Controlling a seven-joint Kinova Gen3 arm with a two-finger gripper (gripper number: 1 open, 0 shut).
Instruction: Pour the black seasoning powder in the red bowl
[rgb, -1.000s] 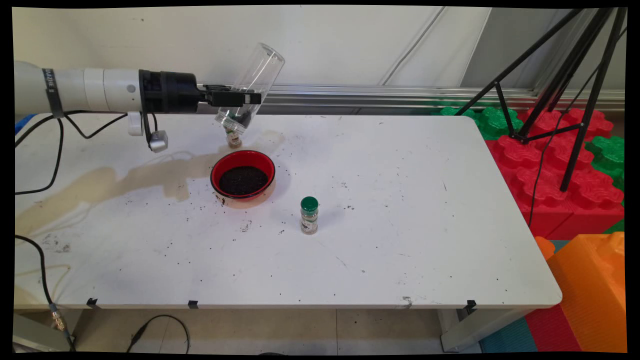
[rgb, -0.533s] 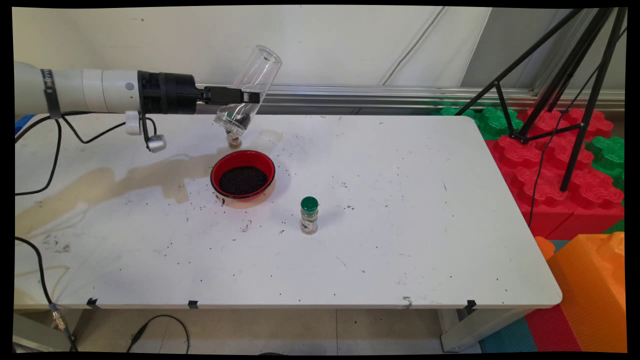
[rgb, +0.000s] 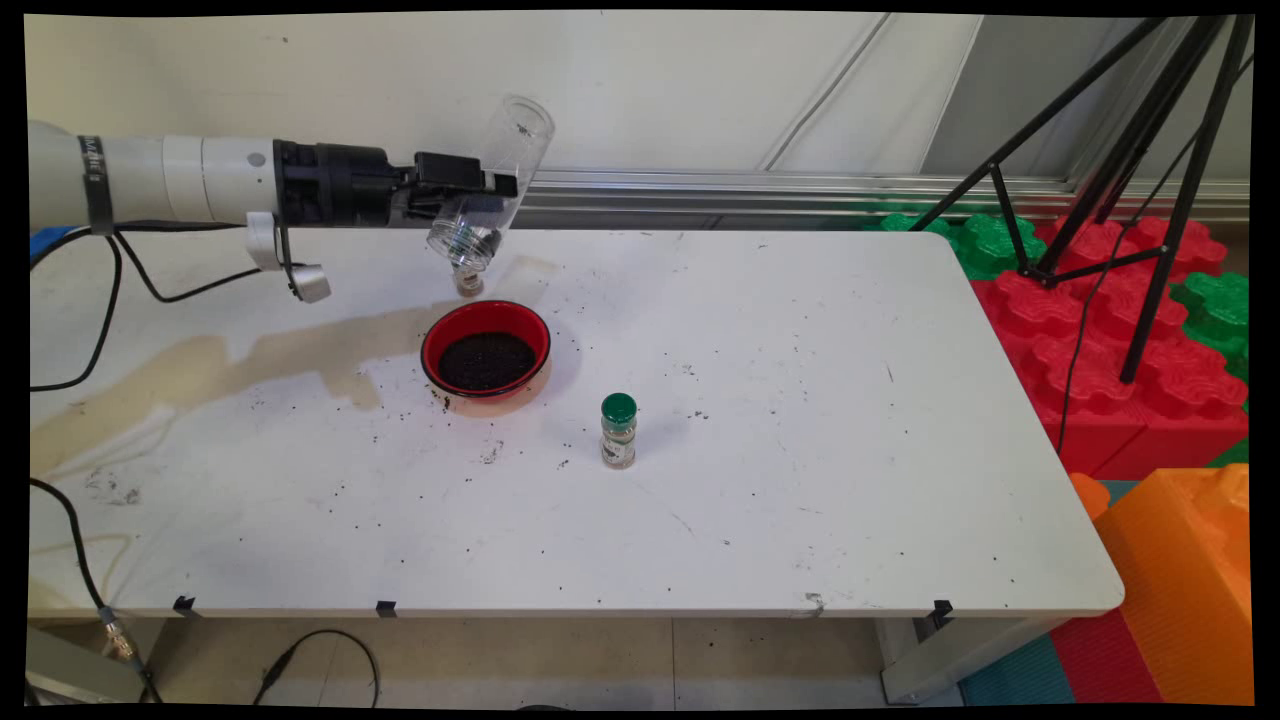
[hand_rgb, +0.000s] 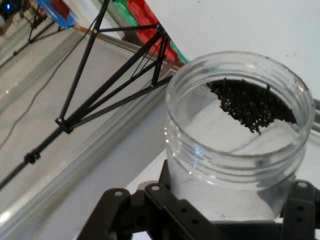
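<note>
My gripper (rgb: 478, 196) is shut on a clear plastic jar (rgb: 492, 172), held tilted in the air with its open mouth pointing down and left. In the hand view the jar (hand_rgb: 240, 145) fills the space between the fingers, and a small heap of dark grains (hand_rgb: 248, 104) lies against its wall near the mouth. Below and in front of the jar's mouth stands a red bowl (rgb: 486, 350) filled with dark grains. A small brownish jar (rgb: 467, 283) stands on the table just behind the bowl, partly hidden by the clear jar.
A green-lidded spice jar (rgb: 618, 430) stands upright to the right of the bowl. Dark grains and my arm's tan shadow (rgb: 250, 365) mark the white table (rgb: 820, 470). A black tripod (rgb: 1120, 150) and red, green and orange foam blocks (rgb: 1130, 350) stand off the right edge.
The hand has rolled a little and drifted slightly left, carrying the jar with it. The jar's raised end has swung left. The bowl and the spice jar have not moved.
</note>
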